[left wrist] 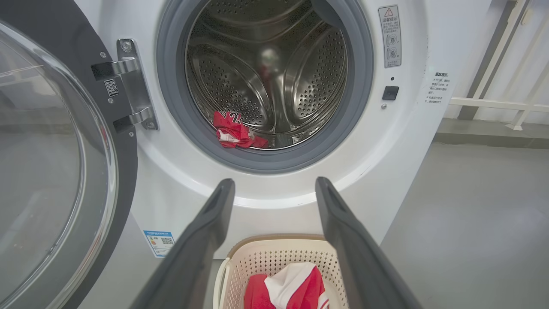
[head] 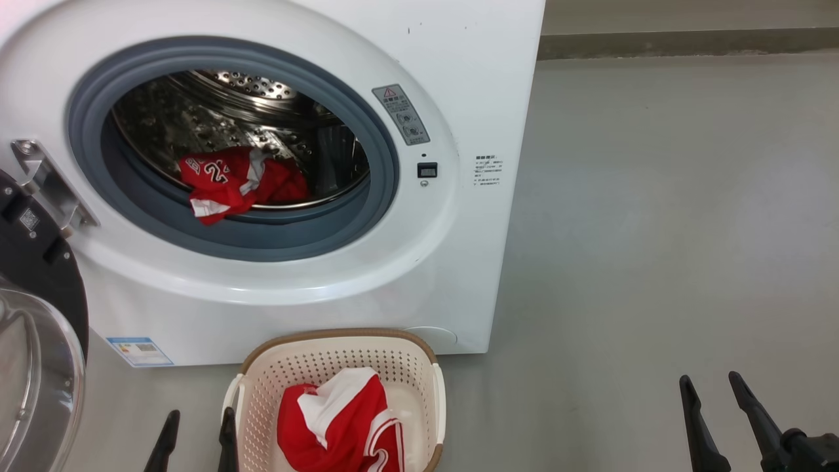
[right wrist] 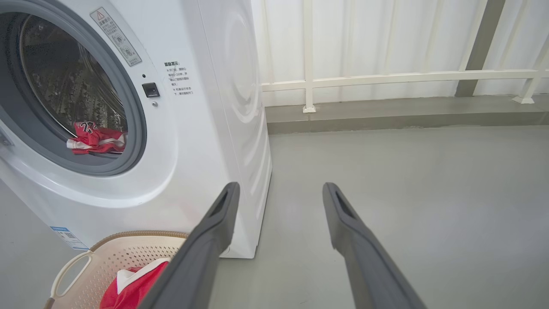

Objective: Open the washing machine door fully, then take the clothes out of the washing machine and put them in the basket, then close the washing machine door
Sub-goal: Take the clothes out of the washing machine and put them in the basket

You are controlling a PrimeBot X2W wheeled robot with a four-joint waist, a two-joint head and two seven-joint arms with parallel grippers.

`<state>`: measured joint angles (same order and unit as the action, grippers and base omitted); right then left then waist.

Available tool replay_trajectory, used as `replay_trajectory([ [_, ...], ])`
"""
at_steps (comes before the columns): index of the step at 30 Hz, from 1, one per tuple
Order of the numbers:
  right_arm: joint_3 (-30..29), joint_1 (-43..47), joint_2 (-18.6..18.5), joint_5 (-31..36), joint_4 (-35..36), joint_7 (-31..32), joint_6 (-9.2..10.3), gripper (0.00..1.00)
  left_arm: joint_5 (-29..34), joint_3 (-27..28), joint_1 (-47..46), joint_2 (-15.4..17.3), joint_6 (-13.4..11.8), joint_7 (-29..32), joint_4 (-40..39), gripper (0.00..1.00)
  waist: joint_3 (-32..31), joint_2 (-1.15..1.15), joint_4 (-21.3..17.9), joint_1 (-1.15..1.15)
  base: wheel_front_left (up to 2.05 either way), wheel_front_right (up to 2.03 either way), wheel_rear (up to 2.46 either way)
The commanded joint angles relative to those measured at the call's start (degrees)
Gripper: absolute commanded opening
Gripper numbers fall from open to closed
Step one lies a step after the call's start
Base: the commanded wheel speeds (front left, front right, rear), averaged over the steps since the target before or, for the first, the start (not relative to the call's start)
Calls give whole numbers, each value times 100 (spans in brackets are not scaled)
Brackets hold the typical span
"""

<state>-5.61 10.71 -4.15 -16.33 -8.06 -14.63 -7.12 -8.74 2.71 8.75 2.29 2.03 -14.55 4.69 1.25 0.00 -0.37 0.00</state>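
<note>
While bunched low at the front of the steel drum, just inside the grey gasket: one red jersey, white trim and printed numbers showing. Housed in the white washing machine, standing on a grey floor. Swung wide on its steel hinge at the machine's left: the washing machine door, black-rimmed, its clear bowl window bulging outward. Set on the floor directly before the machine, close to its front: the cream perforated basket with brown rim, already holding a second jersey, red with a white panel. Hovering just beside the basket's left side: the left pincer, released, fingers spread, grasping nothing, aimed in its wrist view at the drum mouth above the basket. Well off to the right over the floor: the right pincer, likewise released and empty. Behind, along a low kerb beyond the machine's side: a white railing.
</note>
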Motion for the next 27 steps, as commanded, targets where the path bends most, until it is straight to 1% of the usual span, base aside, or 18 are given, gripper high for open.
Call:
replay_trajectory([
  [1, 84, 5, -90, -39, 157, -37, -36, 100, -72, 166, -33, 59, -44, -45, -195, 100, -4, 0, -1, 0, 0, 0, 0],
  [19, 83, -57, -87, -32, 176, -37, -36, 100, -78, 58, -106, 59, -138, -45, -186, 100, 130, 0, -19, 0, 0, 0, 0],
  [23, 77, -166, -65, -31, 196, -37, -36, 100, -7, -17, -410, 59, -146, -45, 62, 100, 324, 0, -14, 0, 0, 0, 0],
  [27, 104, -368, -31, -37, 202, -37, -36, 100, 98, -60, -987, 59, -157, -45, 481, 100, 622, 0, -37, 0, 0, 0, 0],
])
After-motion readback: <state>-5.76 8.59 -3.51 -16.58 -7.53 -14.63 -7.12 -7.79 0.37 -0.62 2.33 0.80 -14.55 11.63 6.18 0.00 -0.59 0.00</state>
